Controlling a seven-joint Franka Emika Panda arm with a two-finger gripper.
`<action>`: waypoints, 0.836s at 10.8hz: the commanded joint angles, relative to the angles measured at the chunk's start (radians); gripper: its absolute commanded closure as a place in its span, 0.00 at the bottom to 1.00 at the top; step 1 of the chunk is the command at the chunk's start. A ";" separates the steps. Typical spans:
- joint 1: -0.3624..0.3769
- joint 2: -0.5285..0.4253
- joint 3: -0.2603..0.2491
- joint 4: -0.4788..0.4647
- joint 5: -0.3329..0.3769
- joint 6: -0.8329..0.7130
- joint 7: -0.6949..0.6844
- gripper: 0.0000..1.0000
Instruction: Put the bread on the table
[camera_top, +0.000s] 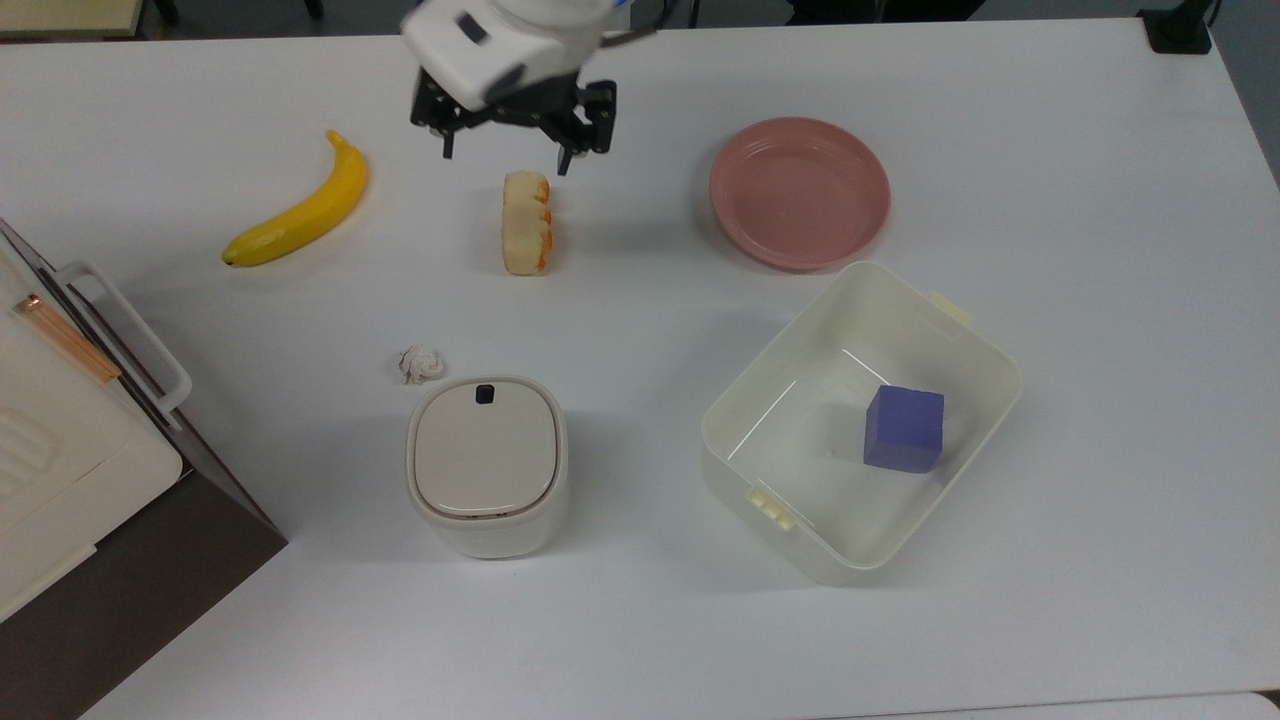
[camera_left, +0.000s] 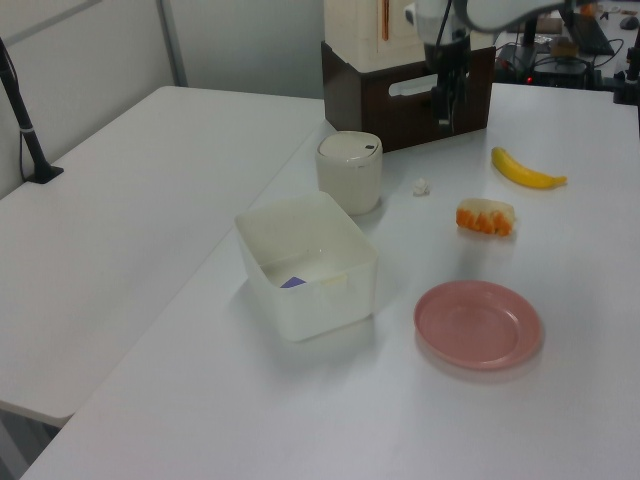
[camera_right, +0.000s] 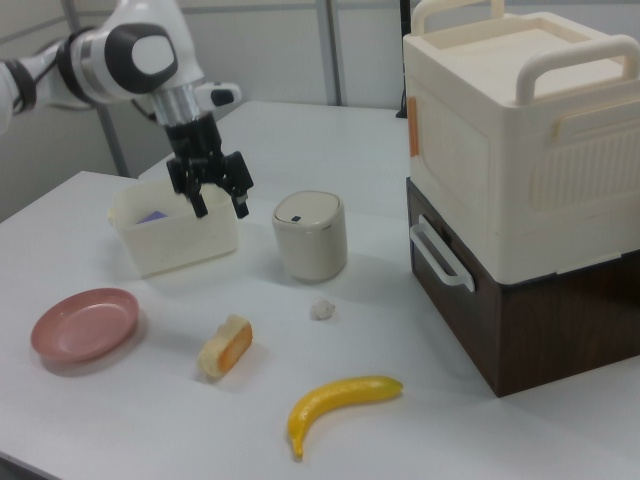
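I see the bread (camera_top: 526, 221) lying on its side on the white desk (camera_top: 1050, 180), between the banana (camera_top: 300, 205) and the pink plate (camera_top: 800, 190) and touching neither. My gripper (camera_top: 510, 150) hangs above it with its fingers spread and nothing between them. To my eye the placing is done, so I would lift straight up and away, keeping clear of the roll so it is not nudged.
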 joint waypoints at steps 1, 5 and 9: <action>0.001 -0.104 -0.103 0.012 0.151 -0.022 0.021 0.00; -0.013 -0.149 -0.132 0.011 0.222 -0.017 0.019 0.00; -0.011 -0.145 -0.128 0.011 0.221 -0.008 0.018 0.00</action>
